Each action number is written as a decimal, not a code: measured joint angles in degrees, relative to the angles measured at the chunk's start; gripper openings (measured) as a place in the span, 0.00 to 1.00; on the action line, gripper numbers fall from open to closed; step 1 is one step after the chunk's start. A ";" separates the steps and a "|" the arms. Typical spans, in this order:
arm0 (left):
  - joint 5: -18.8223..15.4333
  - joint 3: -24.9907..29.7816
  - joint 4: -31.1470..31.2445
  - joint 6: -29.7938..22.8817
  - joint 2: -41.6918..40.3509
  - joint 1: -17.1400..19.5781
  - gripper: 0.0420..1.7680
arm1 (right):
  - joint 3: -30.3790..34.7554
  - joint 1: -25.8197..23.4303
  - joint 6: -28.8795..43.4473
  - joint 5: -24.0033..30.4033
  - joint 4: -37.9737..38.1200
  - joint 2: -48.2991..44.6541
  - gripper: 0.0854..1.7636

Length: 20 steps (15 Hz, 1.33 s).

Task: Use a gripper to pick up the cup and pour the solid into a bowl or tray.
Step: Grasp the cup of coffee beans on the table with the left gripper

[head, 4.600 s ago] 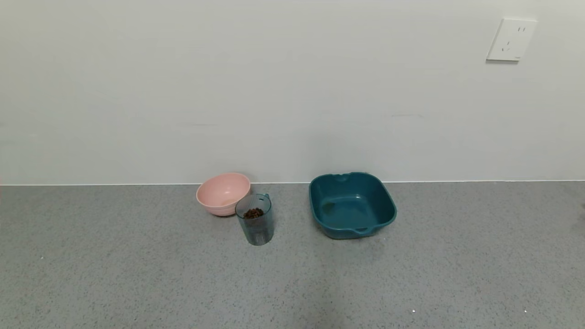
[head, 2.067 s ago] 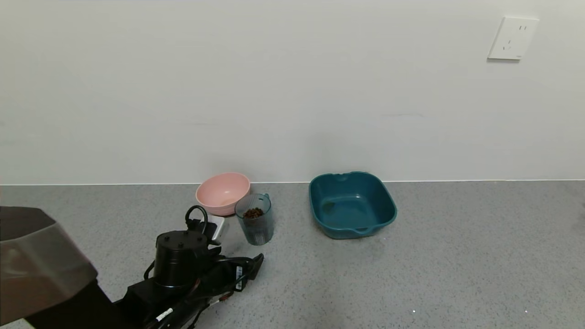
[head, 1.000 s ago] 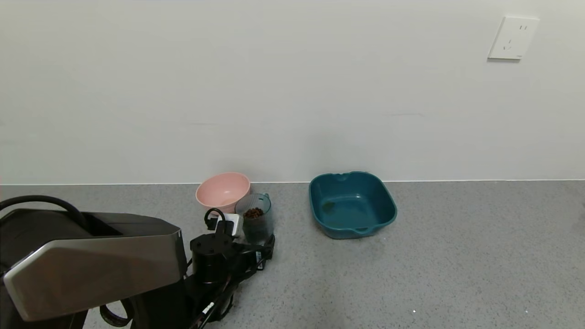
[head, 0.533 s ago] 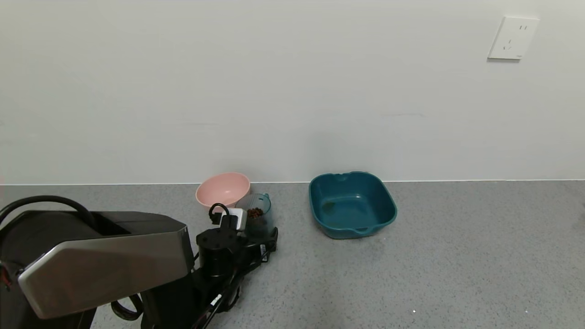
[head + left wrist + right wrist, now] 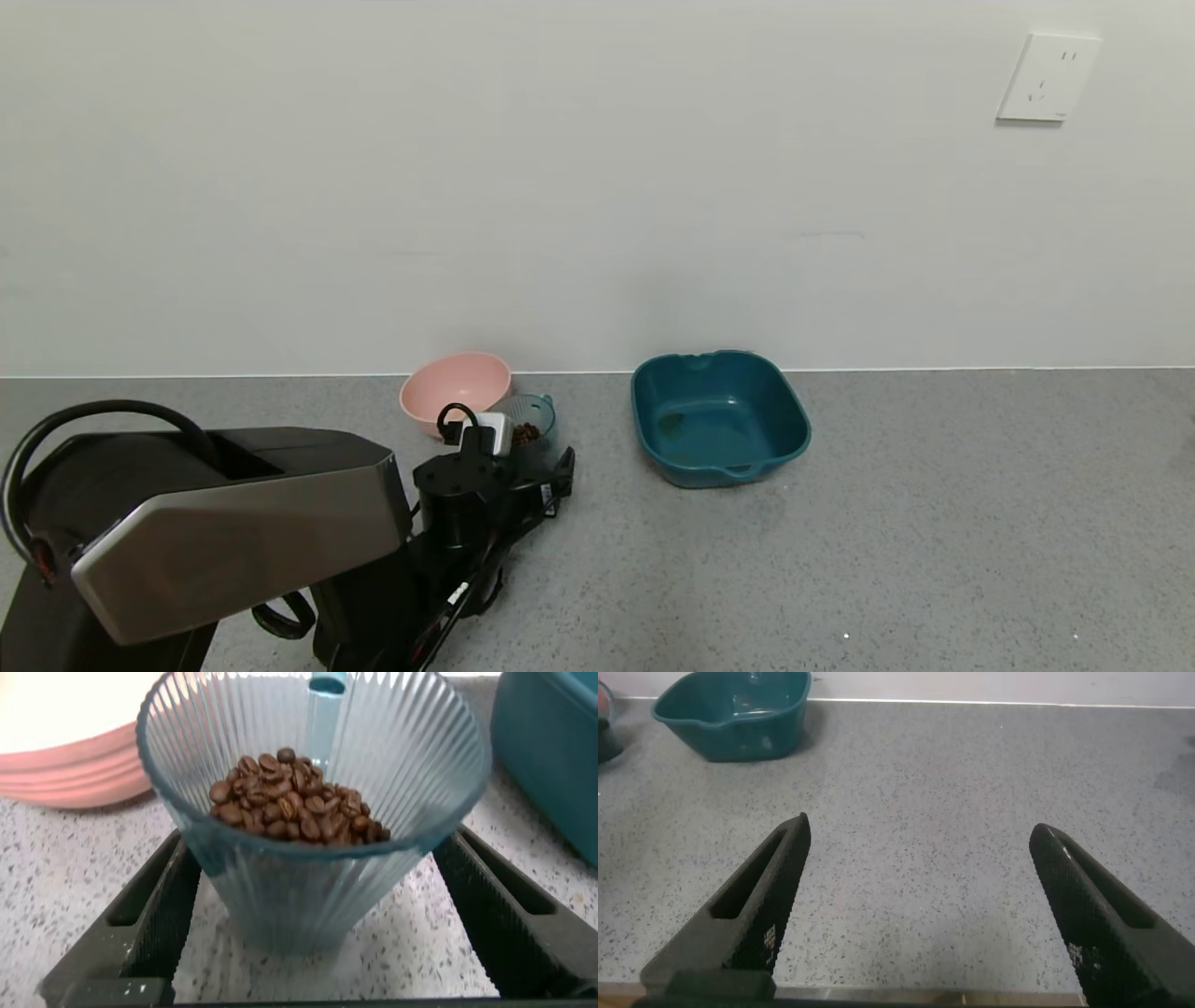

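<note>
Grey speckled surface (image 5: 840, 560) bears the ribbed see-through blue-green plastic cup (image 5: 313, 821) of dark brown beans (image 5: 297, 799) beside the pink bowl (image 5: 455, 390), and the black left gripper (image 5: 318, 910) has advanced to straddle it, spread wide, unclosed, so clamping comes next.

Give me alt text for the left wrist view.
A ribbed blue-green cup holding coffee beans stands on a grey speckled counter between the open black fingers of the left gripper. A pink bowl sits behind it.
</note>
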 joint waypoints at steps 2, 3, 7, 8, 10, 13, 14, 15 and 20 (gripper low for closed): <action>-0.02 -0.50 -0.02 0.17 0.28 0.15 0.97 | 0.00 0.00 0.05 0.00 0.00 -0.02 0.97; -0.02 -0.79 -0.05 0.17 0.41 0.26 0.97 | 0.00 0.00 0.05 0.00 0.00 0.00 0.97; -0.02 -1.85 -0.05 0.30 1.06 1.00 0.97 | 0.00 0.00 0.05 0.00 0.00 0.00 0.97; -0.02 -2.10 -0.02 0.30 1.30 1.21 0.97 | 0.00 0.00 0.02 -0.02 0.00 0.00 0.97; -0.02 -2.47 -0.02 0.39 1.61 1.24 0.97 | 0.00 0.00 0.05 0.00 0.00 0.00 0.97; -0.02 -2.97 -0.02 1.07 1.80 1.32 0.97 | 0.00 0.00 0.06 -0.02 0.00 0.00 0.97; -0.02 -3.12 -0.02 1.11 1.85 1.32 0.97 | 0.00 0.00 0.05 0.00 0.00 0.00 0.97; -0.02 -3.28 -0.05 1.11 1.91 1.32 0.97 | 0.00 0.00 0.05 0.00 0.00 -0.02 0.97; -0.09 -3.28 -0.02 1.40 2.16 1.32 0.75 | 0.02 0.00 0.05 0.00 0.00 0.00 0.97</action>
